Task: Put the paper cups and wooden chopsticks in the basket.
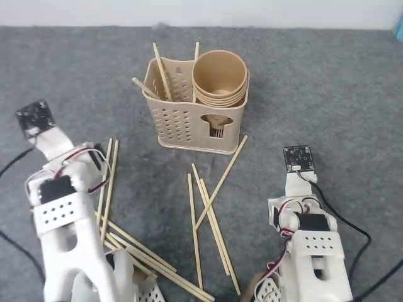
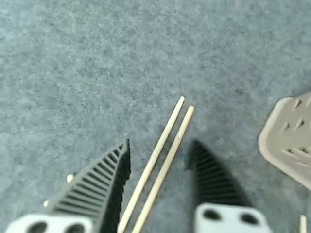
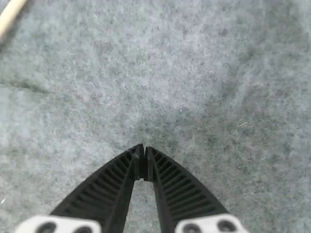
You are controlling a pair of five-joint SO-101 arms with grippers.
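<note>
A beige slotted basket [image 1: 182, 123] stands at the back middle of the grey carpet. Stacked paper cups [image 1: 219, 77] sit in its right compartment and a few wooden chopsticks [image 1: 162, 70] lean in its left one. Several loose chopsticks [image 1: 211, 217] lie in front of it, one touching its base. My left gripper [image 2: 161, 142] is open and low over the carpet, with a pair of chopsticks [image 2: 173, 145] lying between its fingers. The same pair [image 1: 108, 182] runs beside the left arm in the high view. My right gripper [image 3: 145, 149] is shut on nothing above bare carpet.
More chopsticks [image 1: 151, 261] lie crossed at the front left, partly under the left arm [image 1: 63, 214]. The right arm [image 1: 312, 239] stands at the front right. A basket corner [image 2: 289, 141] shows in the left wrist view. A chopstick end [image 3: 10, 13] appears in the top left corner of the right wrist view.
</note>
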